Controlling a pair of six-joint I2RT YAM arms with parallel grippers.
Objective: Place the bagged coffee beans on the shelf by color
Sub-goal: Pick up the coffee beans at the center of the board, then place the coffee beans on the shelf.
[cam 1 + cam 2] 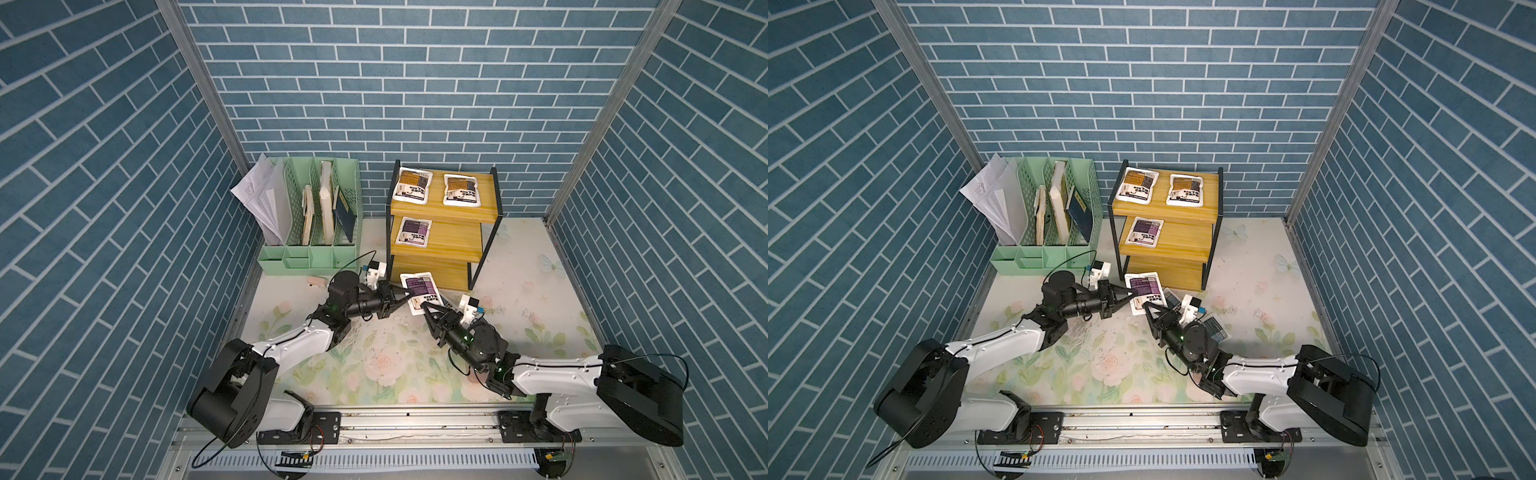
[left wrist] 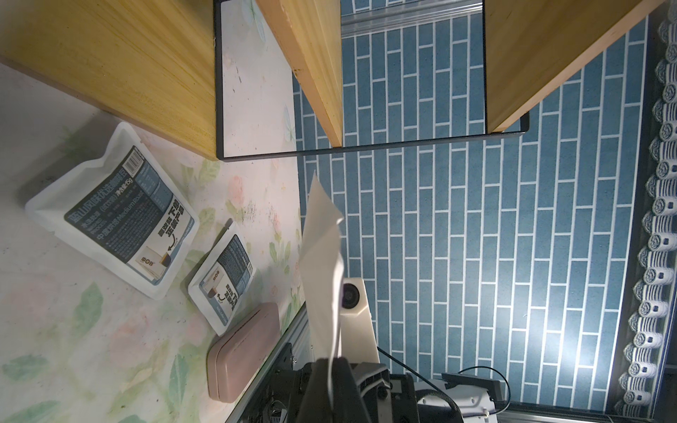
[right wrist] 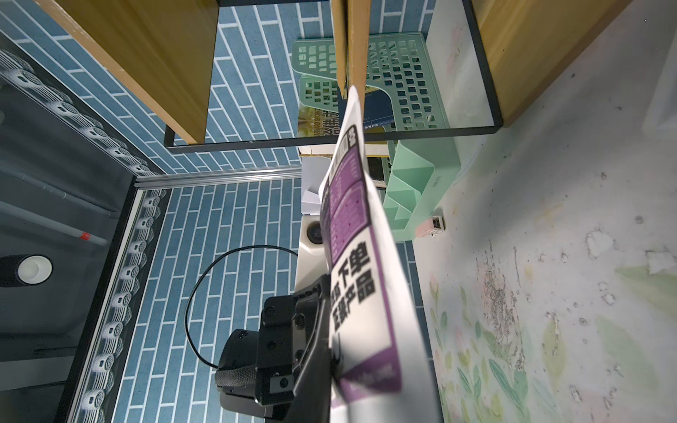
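1. A flat white purple-panelled pouch (image 1: 419, 291) is held off the floral-printed table (image 1: 374, 353), just in front of the lowest board of the three-tier shelf (image 1: 457, 243) of yellow wooden boards in a thin black metal frame.
2. The pouch's side edge is clenched by the black left gripper (image 1: 409, 294). In the left wrist view the pouch (image 2: 322, 238) is seen edge-on, pinched in that gripper.
3. The pouch's near corner is met by the black right gripper (image 1: 424, 306); whether its jaws are clenched cannot be told.
4. A second purple-panelled pouch (image 1: 413, 231) is laid on the middle board, and two orange-brown-panelled pouches (image 1: 412, 185) (image 1: 461, 189) are laid side by side on the top board.
5. Two grey-blue-panelled pouches (image 2: 113, 210) (image 2: 223, 278) are seen lying flat on the table near the lowest board, with a pink rounded case (image 2: 243, 344) just beside one of them.
6. A mint-green plastic file organizer (image 1: 307, 253) is set beside the shelf, against the blue brick-patterned wall (image 1: 415, 104).
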